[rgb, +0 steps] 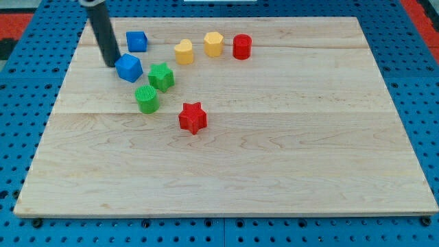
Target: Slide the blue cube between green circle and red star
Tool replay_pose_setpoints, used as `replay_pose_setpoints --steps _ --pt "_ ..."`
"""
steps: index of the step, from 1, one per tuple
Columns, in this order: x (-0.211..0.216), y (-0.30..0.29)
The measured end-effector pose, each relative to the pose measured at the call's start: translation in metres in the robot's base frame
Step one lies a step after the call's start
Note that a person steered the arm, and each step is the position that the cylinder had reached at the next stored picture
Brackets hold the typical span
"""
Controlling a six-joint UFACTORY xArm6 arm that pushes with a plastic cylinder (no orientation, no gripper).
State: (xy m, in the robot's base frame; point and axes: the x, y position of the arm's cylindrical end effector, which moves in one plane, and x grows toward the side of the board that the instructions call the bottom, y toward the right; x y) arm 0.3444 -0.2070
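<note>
Right now your tabletop (274, 158) is a pale wooden board resting on a blue pegboard surface (20, 123), and no box, tray or other container shows on it; all 8 blocks sit loose on the wood in the upper left part of the view.

Your arm carries no hand, only a dark rod, so there is nothing to call wide, narrow or holding. My tip (111, 64) is down at the board just to the view's left of the blue cube (129, 68), touching it or very nearly so; you cannot tell which from this angle.

That blue cube is a small, solid blue block turned slightly so a corner faces the view's bottom. It sits just beside the green star (161, 76), which lies to its right, and the 2 appear to be touching or almost so. Below them, toward the view's bottom, is the green circle (147, 99), a ridged round block close under the green star. The red star (193, 117) lies farther to the view's right and lower, apart from the green circle.

A 2nd blue block (136, 41) sits above the cube, toward the view's top. Along the top run 2 yellow blocks (184, 51) (214, 44) and a red cylinder (241, 46).
</note>
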Motion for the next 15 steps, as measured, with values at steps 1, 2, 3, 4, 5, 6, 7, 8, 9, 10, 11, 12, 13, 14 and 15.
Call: replay_pose_setpoints --steps 1,2,3,4,5,6,7,8,9,10,11,12,13,14,15 --pt "0.024 -0.015" --pt "0.050 -0.054" --pt "0.058 -0.096" --pt "0.056 -0.098" --pt "0.046 -0.096" --pt "0.007 -0.074" --pt "-0.034 0.003" --pt "-0.063 0.076" --pt "-0.030 0.057" --pt "0.004 0.000" --pt "0.055 -0.022" --pt "0.080 -0.022" --pt "0.080 -0.022" --pt "0.077 -0.058" --pt "0.089 -0.055"
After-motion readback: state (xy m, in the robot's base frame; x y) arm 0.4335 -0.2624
